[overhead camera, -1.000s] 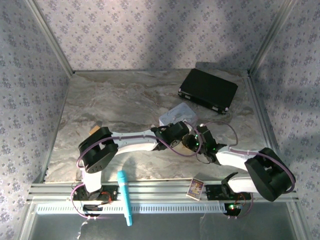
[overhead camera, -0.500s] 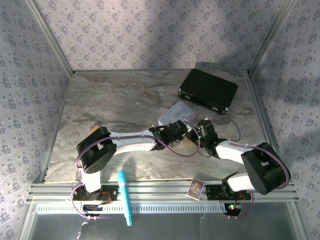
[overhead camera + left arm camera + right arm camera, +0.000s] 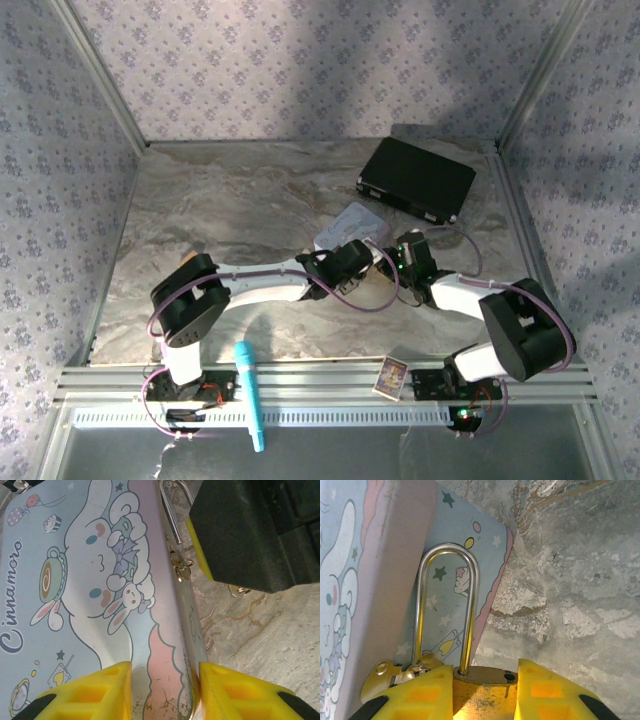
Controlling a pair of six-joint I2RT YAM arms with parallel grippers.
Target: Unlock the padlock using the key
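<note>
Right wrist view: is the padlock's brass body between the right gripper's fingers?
Yes, the padlock sits between the yellow fingers of the right gripper, touching both.

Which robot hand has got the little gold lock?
The right gripper: the brass padlock sits squeezed between its yellow fingers. The left gripper only straddles the edge of the cartoon tin.

Padlock [image 3: 482,692]: small brass-gold body with a long, thin silvery U-shaped shackle [image 3: 446,547]. The body sits at 6 o'clock in the right wrist view, clamped between the fingers of the right gripper [image 3: 484,705], with the shackle pointing to 12 o'clock. The 3 o'clock leg enters the body top, and a small dark hole lies just beside it. The 9 o'clock leg ends at the gold latch [image 3: 380,672] of the pastel tin [image 3: 487,542]. The shackle overlies the tin's corner.
</note>
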